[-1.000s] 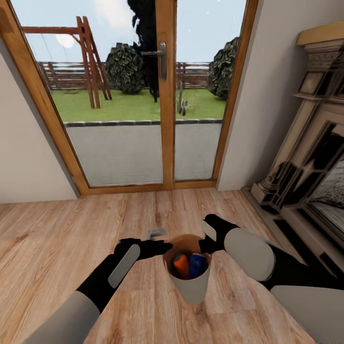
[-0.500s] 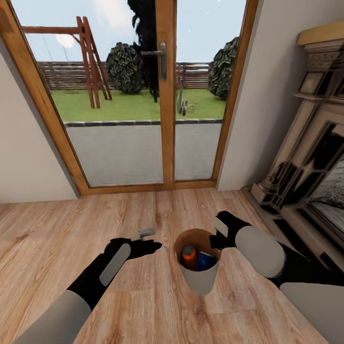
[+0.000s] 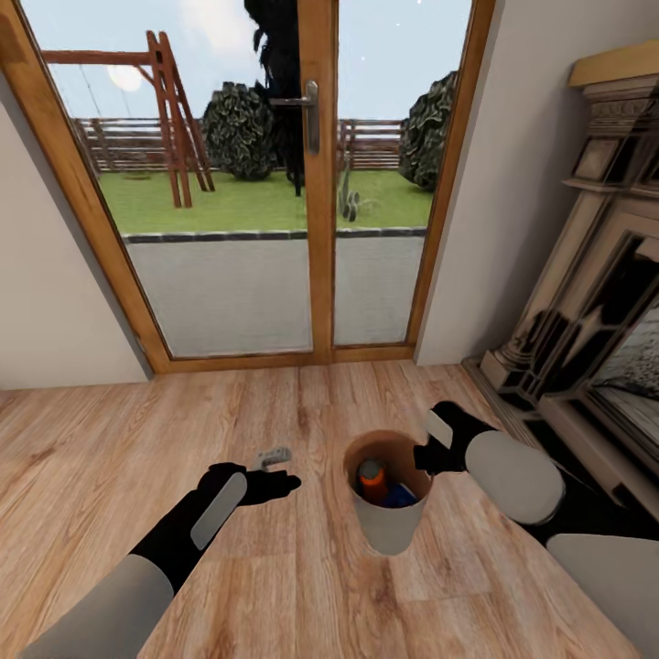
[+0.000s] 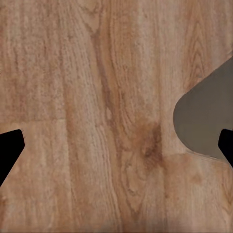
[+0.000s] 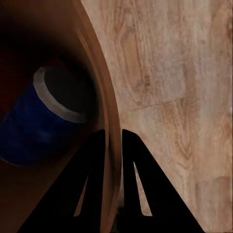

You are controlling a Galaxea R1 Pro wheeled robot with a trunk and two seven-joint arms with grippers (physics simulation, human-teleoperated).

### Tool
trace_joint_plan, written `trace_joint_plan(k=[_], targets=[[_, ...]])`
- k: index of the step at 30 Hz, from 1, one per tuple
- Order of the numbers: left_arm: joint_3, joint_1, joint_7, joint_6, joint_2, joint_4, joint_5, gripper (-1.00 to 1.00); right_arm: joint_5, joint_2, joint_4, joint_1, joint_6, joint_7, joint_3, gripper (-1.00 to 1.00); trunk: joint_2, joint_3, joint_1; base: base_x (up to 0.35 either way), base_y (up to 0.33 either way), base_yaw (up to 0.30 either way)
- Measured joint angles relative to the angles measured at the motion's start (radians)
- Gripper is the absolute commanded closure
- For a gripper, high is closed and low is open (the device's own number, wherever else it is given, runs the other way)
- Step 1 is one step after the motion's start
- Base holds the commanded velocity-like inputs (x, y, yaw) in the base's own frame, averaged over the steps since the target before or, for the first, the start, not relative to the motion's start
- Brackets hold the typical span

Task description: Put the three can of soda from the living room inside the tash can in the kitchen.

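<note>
The pale grey tash can stands upright low over the wood floor, its orange-brown inside showing. In it I see one orange can of soda and a dark blue one, the blue one lying with its grey top up. My right gripper is shut on the bin's rim, one finger inside and one outside. My left gripper hovers open to the left of the bin, apart from it, with floor planks and a grey rounded shape between its black fingertips.
Wood-framed glass doors stand ahead, with a garden behind them. A dark carved fireplace juts out at the right. A pale wall closes the left. A grey rounded shape that I cannot identify lies by one left fingertip.
The right gripper has moved the bin to the right, cans inside. The left gripper has drawn back to the left, away from the bin. The camera has not moved.
</note>
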Motion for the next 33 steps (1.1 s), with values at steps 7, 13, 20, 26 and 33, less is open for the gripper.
trace_joint_plan(k=[7,13,20,26,33], targets=[[-0.001,-0.001,-0.001,0.002,0.0,0.008,0.0,-1.0,-0.01,-0.003,-0.017,0.0,-0.056,0.004,-0.014,1.0,0.0,0.0,0.0,0.0,0.0,0.0],[-0.001,-0.001,-0.001,0.002,0.0,0.008,0.0,-1.0,0.008,0.003,-0.007,0.003,-0.063,0.002,0.008,1.0,0.0,0.0,0.0,0.0,0.0,0.0],[-0.002,-0.001,-0.002,0.003,0.0,0.009,0.0,-1.0,-0.008,-0.003,-0.004,0.065,-0.114,0.007,-0.018,1.0,0.0,0.0,0.0,0.0,0.0,0.0],[-0.004,-0.001,0.024,0.003,-0.001,0.01,0.0,-1.0,0.016,-0.012,-0.001,0.128,-0.158,0.005,0.025,1.0,0.0,0.0,0.0,0.0,0.0,0.0],[-0.004,0.0,0.04,0.003,-0.003,0.01,0.0,-1.0,0.017,-0.03,-0.003,0.153,-0.167,0.022,0.03,1.0,0.0,0.0,0.0,0.0,0.0,0.0]])
